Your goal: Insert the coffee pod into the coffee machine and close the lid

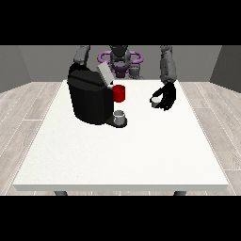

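Pod (154,100), small and pale, sits at the fingers of the hand at the view's right (166,96), which curl round it, low over the tabletop (122,155). Coffee machine (89,96), black, stands at 9 o'clock of that hand, well apart, lid (104,74) tilted up. Red part (119,93) on its front; grey cup (120,116) below. Other hand hidden behind machine; fingers cannot tell.

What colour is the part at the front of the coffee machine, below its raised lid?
Red, on the black coffee machine; seen in the front view.
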Tool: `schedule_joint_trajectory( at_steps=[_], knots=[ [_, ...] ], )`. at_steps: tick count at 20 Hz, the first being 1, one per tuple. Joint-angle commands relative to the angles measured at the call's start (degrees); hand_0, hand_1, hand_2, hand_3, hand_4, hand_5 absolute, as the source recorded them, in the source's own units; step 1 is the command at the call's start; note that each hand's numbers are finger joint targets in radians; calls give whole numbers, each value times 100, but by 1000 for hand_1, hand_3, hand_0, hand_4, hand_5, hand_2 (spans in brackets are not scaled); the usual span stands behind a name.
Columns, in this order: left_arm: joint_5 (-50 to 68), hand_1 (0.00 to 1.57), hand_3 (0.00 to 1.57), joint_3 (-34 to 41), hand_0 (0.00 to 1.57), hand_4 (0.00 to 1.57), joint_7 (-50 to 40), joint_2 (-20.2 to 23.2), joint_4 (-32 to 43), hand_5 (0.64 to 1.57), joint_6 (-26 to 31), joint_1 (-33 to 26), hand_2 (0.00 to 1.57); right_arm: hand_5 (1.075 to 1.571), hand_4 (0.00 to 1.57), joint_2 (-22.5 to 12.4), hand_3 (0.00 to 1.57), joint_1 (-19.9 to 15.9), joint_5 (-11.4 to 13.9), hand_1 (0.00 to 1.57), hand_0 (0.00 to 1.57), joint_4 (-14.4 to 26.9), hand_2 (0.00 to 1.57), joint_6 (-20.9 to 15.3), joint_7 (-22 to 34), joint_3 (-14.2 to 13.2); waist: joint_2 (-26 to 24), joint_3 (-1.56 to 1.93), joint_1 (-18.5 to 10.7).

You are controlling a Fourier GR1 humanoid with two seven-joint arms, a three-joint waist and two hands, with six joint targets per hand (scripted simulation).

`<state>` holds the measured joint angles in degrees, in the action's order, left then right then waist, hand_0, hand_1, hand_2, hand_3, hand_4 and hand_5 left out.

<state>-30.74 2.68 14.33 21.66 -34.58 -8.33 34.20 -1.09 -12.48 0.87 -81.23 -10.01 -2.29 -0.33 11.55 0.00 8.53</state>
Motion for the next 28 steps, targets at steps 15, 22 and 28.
schedule_joint_trajectory(
  at_steps=[15,22,28],
  knots=[
    [-245,1400,1364,-28,1400,595,495,170,37,1571,562,672,1423,1571,442,-192,0,143,-465,0,0,386,0,252,-39,-322,-397,2,-10],
    [-505,1256,1292,-409,1256,545,-129,-168,-425,1571,1144,1442,1331,1571,468,-268,0,-407,-389,0,0,1097,0,139,-211,-534,-488,5,-216],
    [-261,1253,1281,-44,1253,537,-215,179,-375,1571,1691,1869,1328,1571,492,-228,0,-374,-440,0,0,873,0,297,-51,-301,-542,1,61]
  ],
)
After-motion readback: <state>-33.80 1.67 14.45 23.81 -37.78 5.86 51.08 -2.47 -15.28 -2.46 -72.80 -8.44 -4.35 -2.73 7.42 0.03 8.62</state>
